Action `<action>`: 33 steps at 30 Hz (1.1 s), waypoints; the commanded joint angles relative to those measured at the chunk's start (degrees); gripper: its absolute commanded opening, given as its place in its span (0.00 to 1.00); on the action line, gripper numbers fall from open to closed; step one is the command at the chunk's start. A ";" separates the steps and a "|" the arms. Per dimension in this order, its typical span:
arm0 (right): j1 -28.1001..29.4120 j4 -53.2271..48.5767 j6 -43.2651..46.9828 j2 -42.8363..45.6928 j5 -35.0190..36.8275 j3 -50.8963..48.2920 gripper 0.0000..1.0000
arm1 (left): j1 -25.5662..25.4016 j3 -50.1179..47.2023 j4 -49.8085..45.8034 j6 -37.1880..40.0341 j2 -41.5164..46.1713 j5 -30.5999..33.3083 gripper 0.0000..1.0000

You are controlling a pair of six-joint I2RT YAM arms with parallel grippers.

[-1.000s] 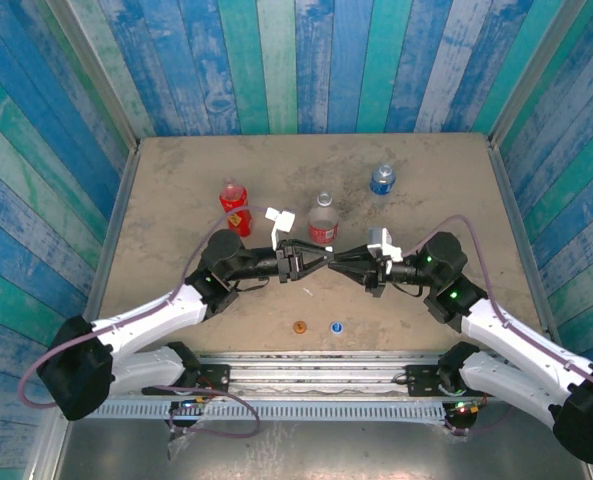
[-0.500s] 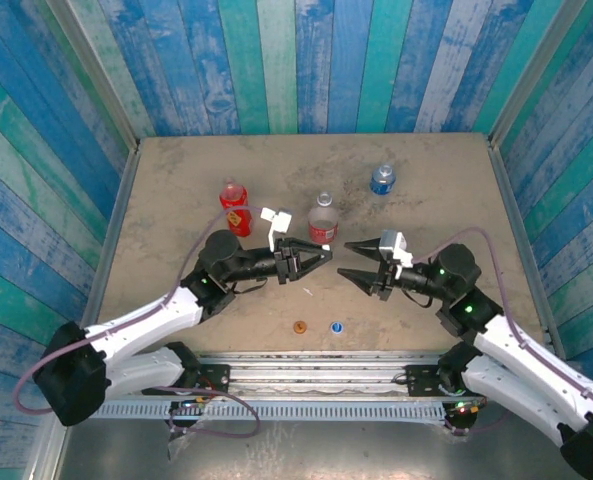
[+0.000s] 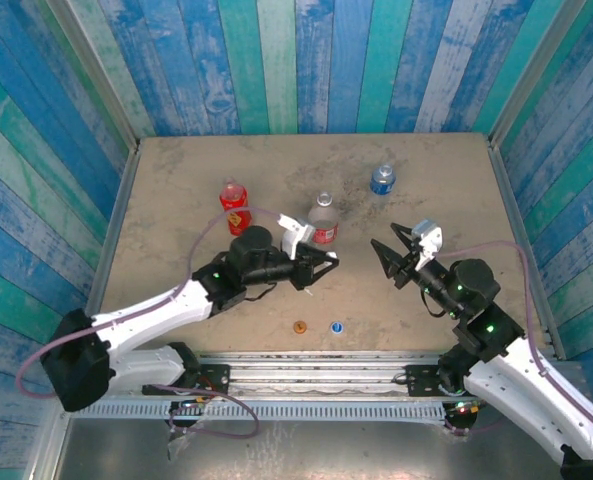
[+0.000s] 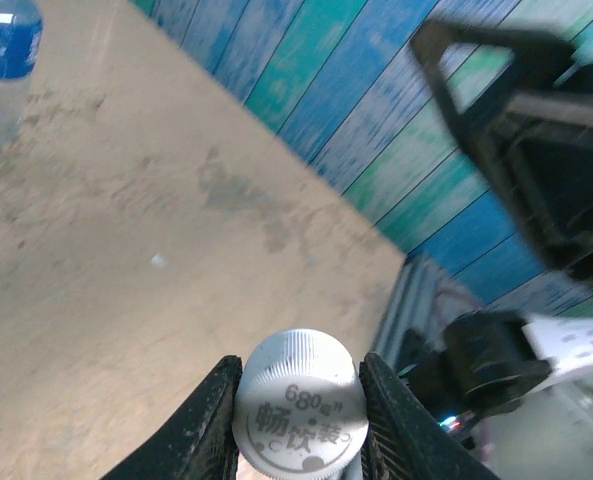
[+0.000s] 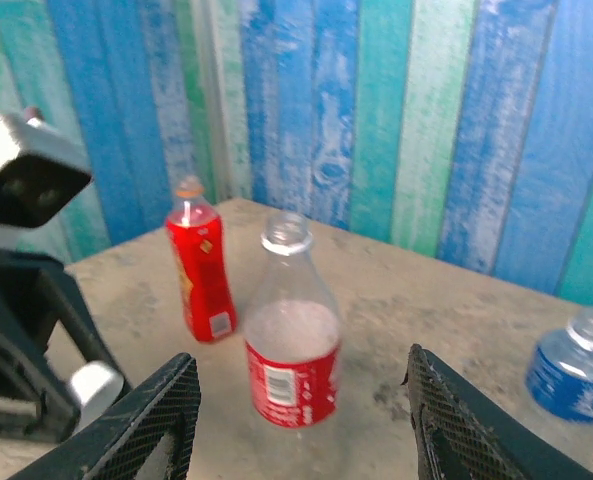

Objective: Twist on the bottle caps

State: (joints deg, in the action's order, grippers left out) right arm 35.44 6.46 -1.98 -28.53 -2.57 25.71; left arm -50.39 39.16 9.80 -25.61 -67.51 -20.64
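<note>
Nothing capped yet, I'd judge. On the tabletop [image 3: 176,180] all three stand open-necked: red bottle [image 3: 234,206] left of centre, red-label bottle [image 3: 323,222] at centre, blue-label bottle [image 3: 382,179] nearer the far edge. Left end effector [image 4: 301,400] clamps the white cap [image 4: 301,415] beside the red-label bottle. Right end effector [image 3: 383,234] is wide and empty. Orange cap [image 3: 299,327] and blue cap [image 3: 335,326] lie by the near edge.

Bottles: three. One red bottle [image 3: 234,207], one clear bottle with red label [image 3: 323,221], one short bottle with blue label [image 3: 382,179].
Caps: three. One white cap [image 4: 301,405], one orange cap [image 3: 299,327], one blue cap [image 3: 335,326].
Robot arms: two. One left arm [image 3: 146,320], one right arm [image 3: 516,370].
Grippers: two. One left gripper [image 3: 328,262], one right gripper [image 3: 386,238].
Tables: one table [image 3: 176,180].
</note>
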 commanded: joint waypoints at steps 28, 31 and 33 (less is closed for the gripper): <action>-0.52 -7.78 2.79 6.47 17.12 -1.37 0.82 | -12.01 27.53 -30.63 17.13 -44.89 19.67 0.28; -0.59 -7.60 3.53 5.55 16.85 -0.98 0.96 | -12.01 28.79 -31.64 16.99 -46.32 19.91 0.34; -0.77 -7.60 3.84 4.45 16.80 -0.55 1.00 | -12.01 28.71 -31.16 16.97 -46.02 20.03 0.40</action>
State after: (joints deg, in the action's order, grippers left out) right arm 35.07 -1.04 1.08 -23.33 13.69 25.12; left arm -62.22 67.35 -18.59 -8.95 -110.34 -1.74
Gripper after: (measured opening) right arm 0.989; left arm 0.389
